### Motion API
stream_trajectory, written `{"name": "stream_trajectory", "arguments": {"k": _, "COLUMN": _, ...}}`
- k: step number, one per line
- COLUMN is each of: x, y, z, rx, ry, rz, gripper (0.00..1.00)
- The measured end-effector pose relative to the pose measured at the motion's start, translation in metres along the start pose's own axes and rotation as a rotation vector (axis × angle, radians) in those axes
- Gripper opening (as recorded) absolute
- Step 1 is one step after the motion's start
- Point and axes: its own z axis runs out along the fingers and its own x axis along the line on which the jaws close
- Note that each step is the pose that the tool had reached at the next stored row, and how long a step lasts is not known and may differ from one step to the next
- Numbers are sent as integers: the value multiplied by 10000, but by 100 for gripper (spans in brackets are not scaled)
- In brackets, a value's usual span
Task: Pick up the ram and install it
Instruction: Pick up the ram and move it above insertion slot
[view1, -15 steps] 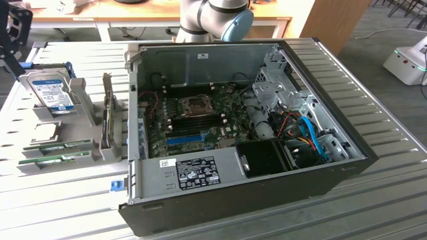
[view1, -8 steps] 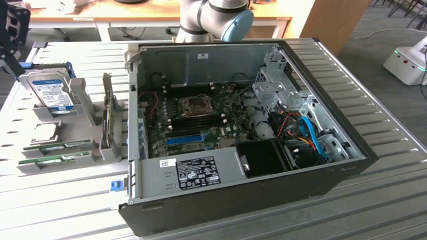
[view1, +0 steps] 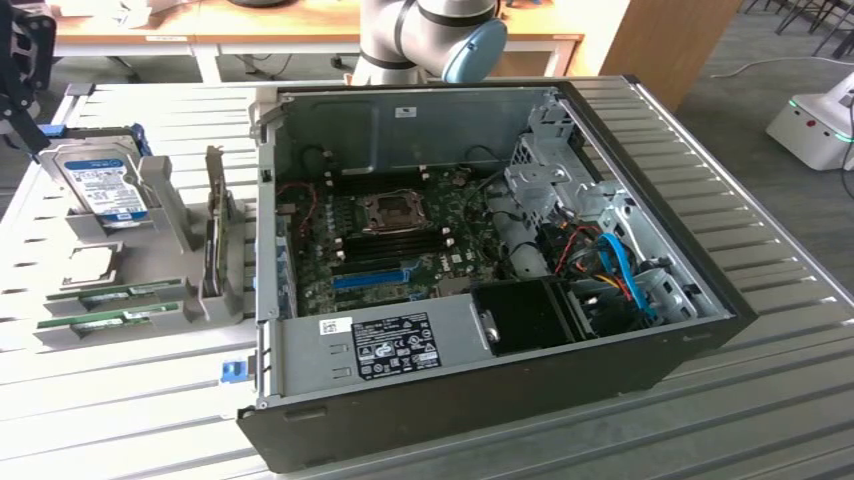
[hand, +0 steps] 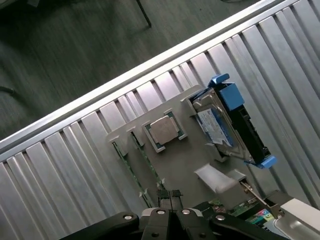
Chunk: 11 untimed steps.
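Two green ram sticks (view1: 127, 294) lie in the slots of a grey holder (view1: 174, 215) at the exterior view's left, beside the open computer case (view1: 507, 250). From the wrist view the ram (hand: 126, 164) appears edge-on as thin green strips in the holder (hand: 190, 160). My gripper (hand: 170, 196) hangs above the holder, near the ram slots, with its fingertips pressed together and nothing between them. Its dark body (view1: 22, 70) sits at the upper left edge of the exterior view. Dark memory slots (view1: 400, 238) run across the motherboard beside the processor socket.
On the holder also stand a silver hard drive with a blue label (view1: 104, 188) in a blue bracket (hand: 235, 95), a square processor chip (hand: 165, 130) and an upright card (view1: 214, 235). The ribbed metal table (view1: 761, 390) ends close behind the holder (hand: 150, 65). A white machine (view1: 817, 120) stands at the right.
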Motion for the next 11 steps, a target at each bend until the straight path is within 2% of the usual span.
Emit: {"name": "stream_trajectory", "arguments": {"k": 11, "x": 0, "y": 0, "z": 7, "rx": -28, "ry": 54, "rz": -1214, "gripper": 11}}
